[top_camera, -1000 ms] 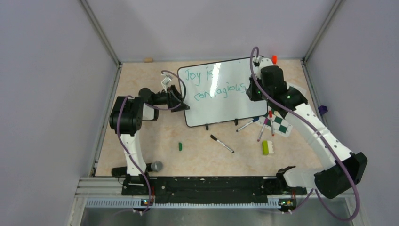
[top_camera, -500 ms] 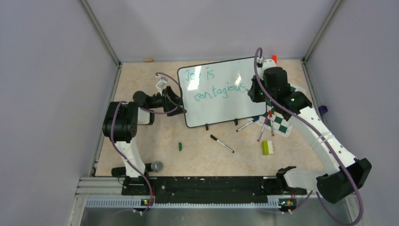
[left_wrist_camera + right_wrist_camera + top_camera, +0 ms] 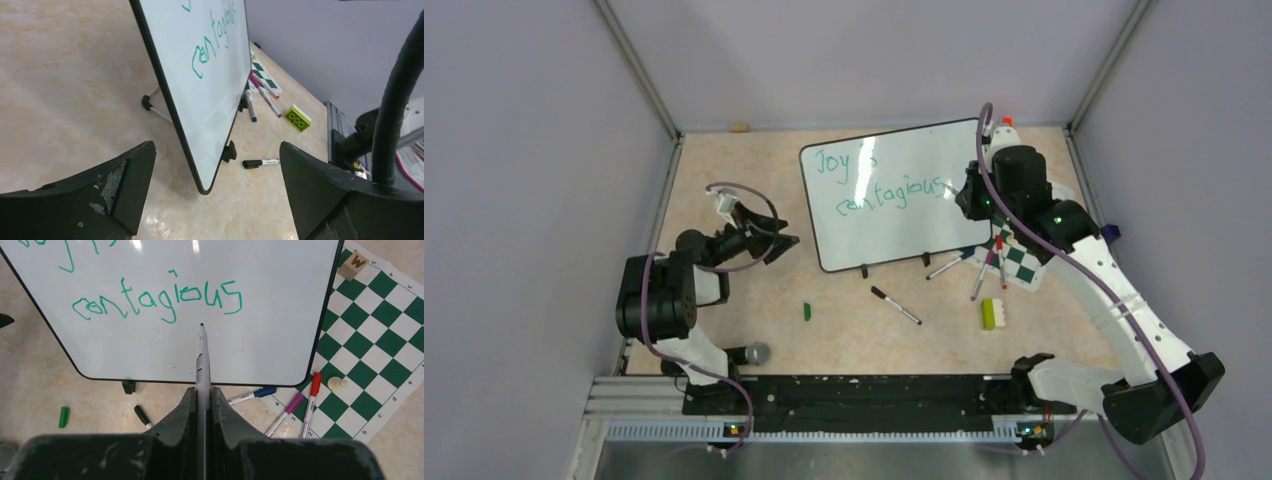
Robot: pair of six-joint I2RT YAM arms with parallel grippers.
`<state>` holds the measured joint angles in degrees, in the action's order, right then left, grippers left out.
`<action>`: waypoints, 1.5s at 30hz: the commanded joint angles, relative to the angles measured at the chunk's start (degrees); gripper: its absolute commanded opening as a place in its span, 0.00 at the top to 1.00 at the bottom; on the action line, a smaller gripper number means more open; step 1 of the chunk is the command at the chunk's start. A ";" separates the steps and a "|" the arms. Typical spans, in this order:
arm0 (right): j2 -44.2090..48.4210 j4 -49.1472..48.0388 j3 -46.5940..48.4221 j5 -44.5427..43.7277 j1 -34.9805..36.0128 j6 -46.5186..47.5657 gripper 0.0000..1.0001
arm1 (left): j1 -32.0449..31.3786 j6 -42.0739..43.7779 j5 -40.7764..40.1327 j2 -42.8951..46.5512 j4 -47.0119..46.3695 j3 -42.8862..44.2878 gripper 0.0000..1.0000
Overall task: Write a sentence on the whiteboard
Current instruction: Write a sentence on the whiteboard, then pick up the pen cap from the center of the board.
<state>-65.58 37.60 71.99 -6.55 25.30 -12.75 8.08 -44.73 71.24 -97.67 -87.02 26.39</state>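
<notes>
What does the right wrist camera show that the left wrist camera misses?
Only the right wrist view shows the right fingers pinching a marker aimed at the board, a green cap and a white pawn. Only the left wrist view shows the left fingers spread wide, a lime brick and the board's rear leg. Both show the whiteboard, the word "contagious", the chess mat and a black marker.

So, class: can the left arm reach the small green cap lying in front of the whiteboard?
Probably yes: the left gripper hangs open and empty, with only bare tabletop between it and the green cap.
</notes>
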 commanded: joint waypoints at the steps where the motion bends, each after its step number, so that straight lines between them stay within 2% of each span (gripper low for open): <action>1: 2.25 -0.10 0.34 -0.16 -0.57 -0.92 1.00 | 2.02 4.47 -10.32 6.41 -3.16 -4.74 0.01; 2: 2.34 -0.03 0.42 -0.14 -0.60 -0.91 1.00 | 2.03 6.06 -10.59 8.39 0.67 -4.80 0.01; 4: 2.54 0.12 0.64 -0.38 -0.53 -0.89 1.00 | 2.03 11.32 -11.00 14.40 15.23 -4.11 0.01; 8: 2.24 0.77 1.46 -0.49 -0.52 -0.88 1.00 | 0.57 28.28 -19.00 29.53 59.38 1.59 0.01; 10: 2.27 0.77 1.68 -0.19 -0.57 -1.02 1.00 | -0.79 31.99 -21.75 35.46 68.41 1.76 0.01; 16: 2.23 1.05 2.06 0.76 -0.55 -1.74 1.00 | -1.13 34.42 -20.83 48.23 71.40 -7.33 0.01; 18: 2.53 1.13 1.90 0.83 -0.59 -1.76 1.00 | -1.14 34.21 -17.96 50.99 66.11 -11.47 0.01; 21: 2.91 1.24 1.66 0.90 -0.54 -1.99 1.00 | -1.68 35.92 -14.14 55.23 66.53 -12.85 0.01; 25: 3.31 1.87 1.98 1.40 -0.54 -2.19 1.00 | -4.63 37.91 -17.17 61.41 69.30 -14.31 0.01; 27: 3.55 2.22 2.14 1.43 -0.59 -2.26 1.00 | -8.48 40.20 -20.33 63.47 72.11 -14.11 0.03; 29: 3.72 2.53 2.36 1.59 -0.54 -2.29 1.00 | -15.06 39.87 -35.19 67.30 76.15 -14.17 0.02; 30: 3.79 2.74 2.65 1.74 -0.59 -2.28 1.00 | -16.42 39.27 -38.98 68.86 76.84 -14.44 0.01; 33: 3.82 3.53 3.47 1.94 -0.57 -2.11 1.00 | -16.87 38.06 -42.97 70.79 77.24 -15.04 0.01; 38: 4.38 4.00 3.94 2.17 -0.55 -1.74 1.00 | -16.66 33.37 -51.97 70.03 77.27 -14.96 0.13; 40: 4.60 4.16 3.90 2.68 -0.55 -1.74 1.00 | -16.02 30.48 -53.10 69.42 76.43 -15.11 0.31; 42: 5.10 4.30 3.68 3.29 -0.57 -1.74 1.00 | -15.09 26.54 -52.89 69.12 76.47 -15.40 0.38; 43: 5.39 4.31 3.58 3.45 -0.55 -1.75 1.00 | -14.70 25.25 -50.89 68.85 74.36 -16.16 0.37; 44: 5.76 4.35 3.38 3.54 -0.54 -1.65 1.00 | -14.59 23.83 -50.03 68.45 72.89 -17.09 0.27; 45: 6.15 4.33 3.25 3.72 -0.55 -1.66 1.00 | -14.58 21.97 -50.47 68.19 72.30 -17.51 0.06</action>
<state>-62.00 42.15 73.03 -4.14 25.30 -14.20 -7.33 -15.57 21.74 -28.71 -10.39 10.72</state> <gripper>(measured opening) 0.087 0.715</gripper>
